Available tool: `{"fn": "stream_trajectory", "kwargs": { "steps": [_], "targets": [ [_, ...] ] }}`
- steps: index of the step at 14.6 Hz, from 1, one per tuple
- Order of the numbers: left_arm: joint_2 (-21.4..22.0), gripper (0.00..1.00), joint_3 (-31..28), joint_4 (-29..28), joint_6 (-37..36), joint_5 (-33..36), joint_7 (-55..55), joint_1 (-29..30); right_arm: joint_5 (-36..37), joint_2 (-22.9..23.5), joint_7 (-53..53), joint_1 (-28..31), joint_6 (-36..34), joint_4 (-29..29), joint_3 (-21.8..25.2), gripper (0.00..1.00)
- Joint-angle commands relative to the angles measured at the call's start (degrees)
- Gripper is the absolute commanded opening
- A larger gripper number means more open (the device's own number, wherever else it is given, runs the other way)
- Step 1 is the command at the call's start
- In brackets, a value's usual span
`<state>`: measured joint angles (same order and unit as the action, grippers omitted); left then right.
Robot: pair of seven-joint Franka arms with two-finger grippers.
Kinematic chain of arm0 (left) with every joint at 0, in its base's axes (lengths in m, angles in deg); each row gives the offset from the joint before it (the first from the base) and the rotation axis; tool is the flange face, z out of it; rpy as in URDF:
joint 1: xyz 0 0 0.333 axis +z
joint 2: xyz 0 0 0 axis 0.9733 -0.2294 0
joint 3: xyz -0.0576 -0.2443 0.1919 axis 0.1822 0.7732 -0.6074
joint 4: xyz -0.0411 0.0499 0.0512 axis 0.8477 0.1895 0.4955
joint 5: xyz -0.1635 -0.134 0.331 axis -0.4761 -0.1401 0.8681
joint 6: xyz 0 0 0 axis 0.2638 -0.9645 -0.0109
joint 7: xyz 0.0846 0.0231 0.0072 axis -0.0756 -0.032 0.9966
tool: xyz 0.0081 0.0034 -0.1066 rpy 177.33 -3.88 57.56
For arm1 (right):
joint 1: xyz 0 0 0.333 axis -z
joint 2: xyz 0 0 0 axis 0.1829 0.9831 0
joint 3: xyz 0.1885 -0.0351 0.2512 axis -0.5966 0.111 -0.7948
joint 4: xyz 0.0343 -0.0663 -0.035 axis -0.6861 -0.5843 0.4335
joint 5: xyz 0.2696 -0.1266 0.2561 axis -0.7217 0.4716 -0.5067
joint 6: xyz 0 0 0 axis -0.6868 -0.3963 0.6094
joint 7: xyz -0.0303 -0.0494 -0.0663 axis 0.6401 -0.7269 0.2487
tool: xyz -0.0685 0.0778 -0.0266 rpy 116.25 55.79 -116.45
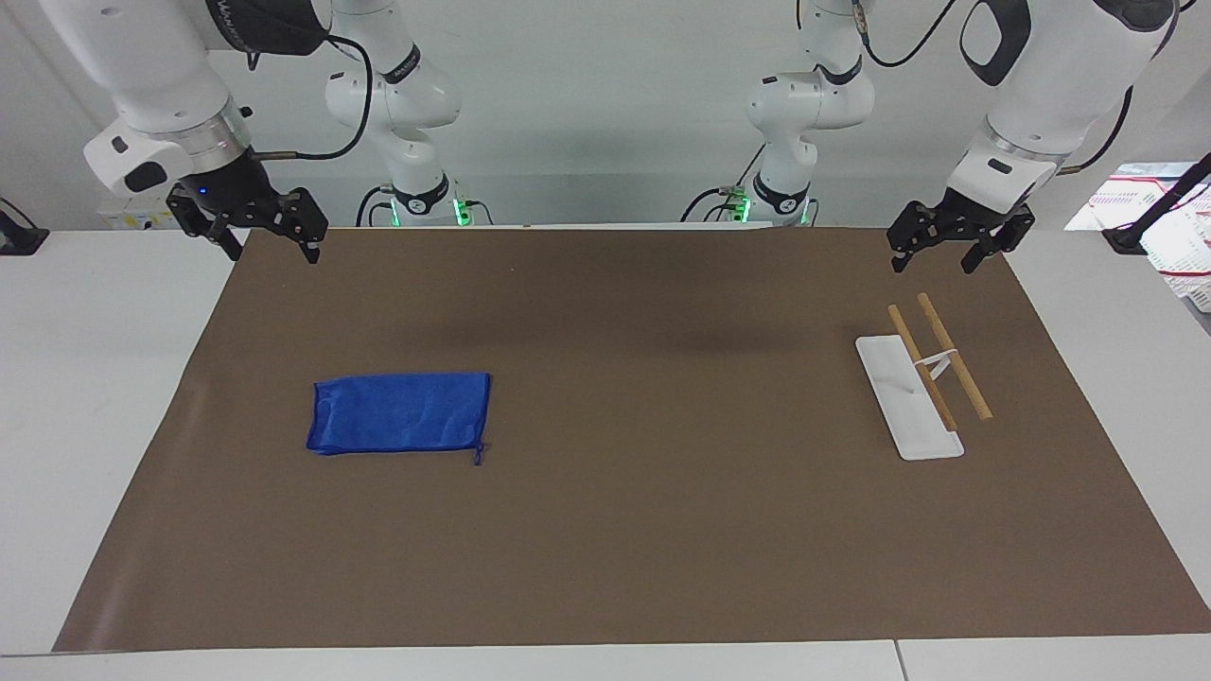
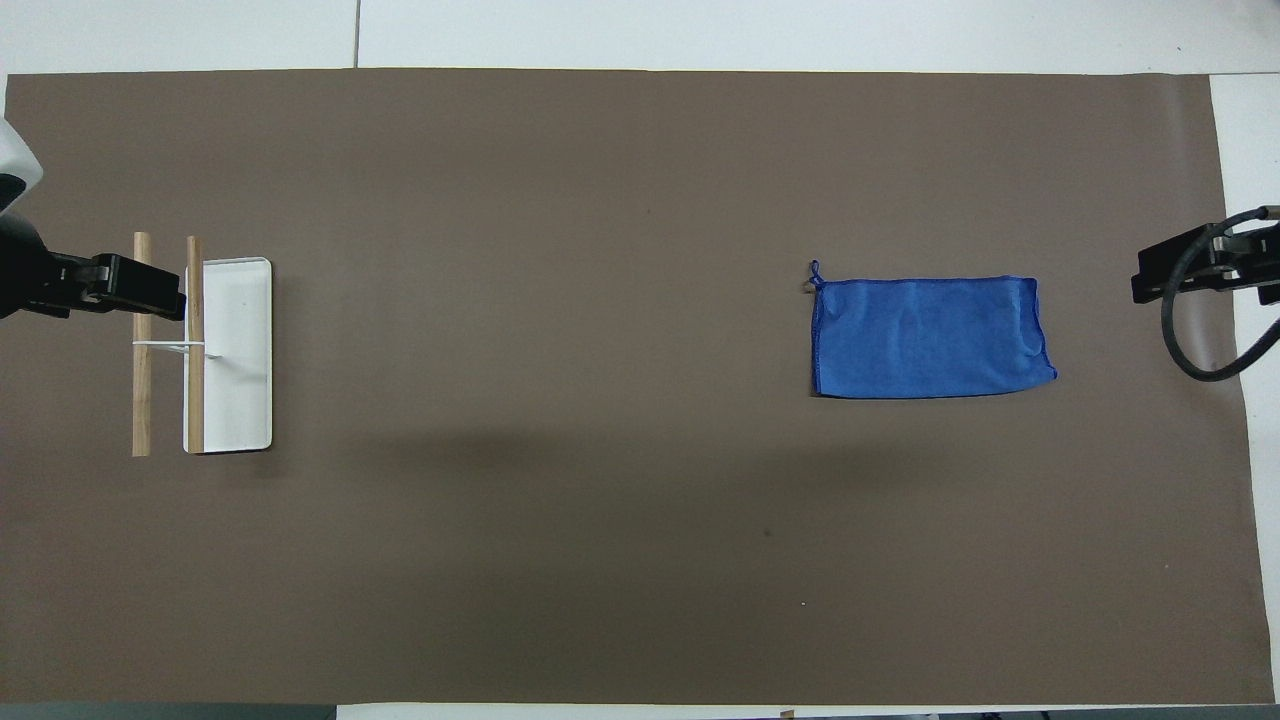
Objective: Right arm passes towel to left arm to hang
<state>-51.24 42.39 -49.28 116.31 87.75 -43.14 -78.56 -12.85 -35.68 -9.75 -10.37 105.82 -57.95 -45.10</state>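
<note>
Towel (image 1: 400, 413) lies flat on the worktop mat toward the right arm's end, long axis running along the table's length, loop corner facing the rack (image 1: 922, 383). Right pincer (image 1: 270, 248) is raised, released, nearest to it. Left pincer (image 1: 935, 258) is released over the rack end, waiting.

White wall (image 1: 605, 113) up top, evenly lit. A brown mat (image 1: 624, 530) covers the white surface (image 1: 95, 397), soft shadows across it. Papers (image 1: 1135, 203) off at one edge.
</note>
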Motion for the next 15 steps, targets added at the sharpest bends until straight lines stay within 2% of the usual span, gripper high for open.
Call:
{"fn": "stream_trajectory", "kwargs": {
  "steps": [1,9,13,15],
  "targets": [
    [1.9,1.0,0.2,-2.2,1.1,0.0,-0.4,0.6,0.2,-0.3,0.8,0.3,0.0,-0.3,-0.3,1.0],
    [1.9,1.0,0.2,-2.2,1.0,0.0,-0.4,0.6,0.0,-0.6,0.7,0.5,-0.1,-0.6,-0.4,1.0],
    [1.9,1.0,0.2,-2.2,1.1,0.0,-0.4,0.6,0.0,-2.9,0.7,0.6,5.8,-6.3,-0.4,1.0],
    [1.9,1.0,0.2,-2.2,1.1,0.0,-0.4,0.6,0.0,-5.1,0.5,0.0,11.5,-12.0,-0.5,1.0]
  ]
}}
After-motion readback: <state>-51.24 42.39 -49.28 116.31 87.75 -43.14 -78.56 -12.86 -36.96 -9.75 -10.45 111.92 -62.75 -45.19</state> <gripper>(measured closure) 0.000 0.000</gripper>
